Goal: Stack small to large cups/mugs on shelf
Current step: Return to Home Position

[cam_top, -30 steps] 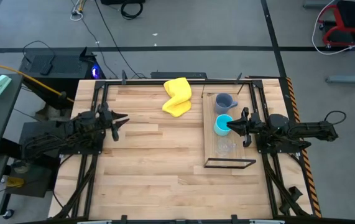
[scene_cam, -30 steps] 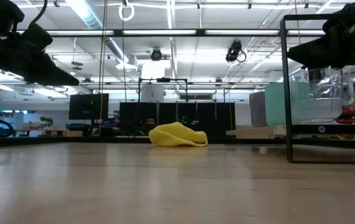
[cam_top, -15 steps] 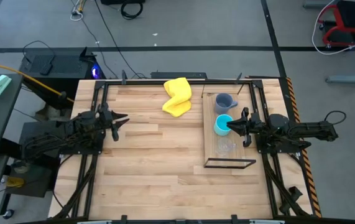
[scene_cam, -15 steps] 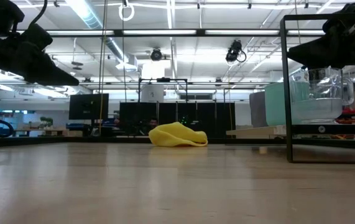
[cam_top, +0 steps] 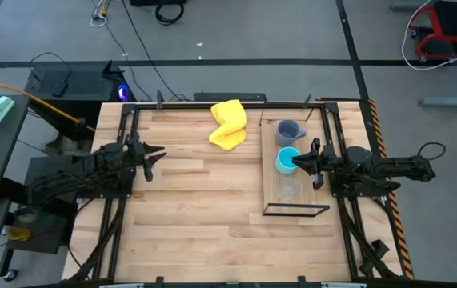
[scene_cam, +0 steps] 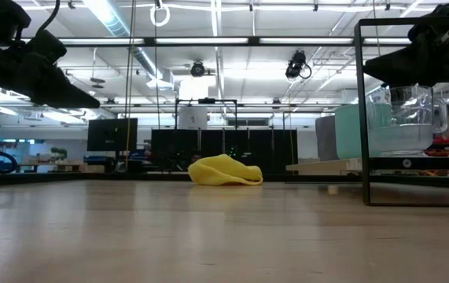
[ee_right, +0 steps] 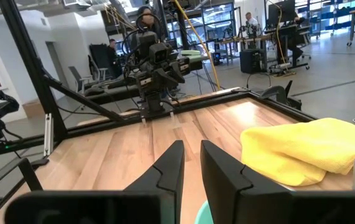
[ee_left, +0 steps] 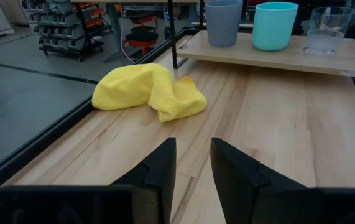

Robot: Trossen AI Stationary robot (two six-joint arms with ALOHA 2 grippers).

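The shelf (cam_top: 274, 178) is standing on the right side of the table (cam_top: 196, 208), its long axis running near to far. We are counting all three vessels on it in one row: the grey-blue mug (cam_top: 290, 132) at the far end, the cyan mug (cam_top: 286, 161) in the middle and the clear glass cup (cam_top: 290, 189) nearest. The right gripper (cam_top: 296, 164) is hovering at the shelf's right edge, its fingertips pointing left at the cyan mug, just above its rim. Its jaws are standing slightly parted and gripping nothing. The row is therefore lying ahead of and below those jaws, crosswise to them, and we are judging that the pull-back to rest should be heading up and rightward, lest a finger clip the cyan rim. The left gripper (cam_top: 154, 154) is waiting well apart at the table's left, jaws likewise parted and empty. The yellow cloth (cam_top: 228, 124) is lying near the far edge, just left of the shelf.
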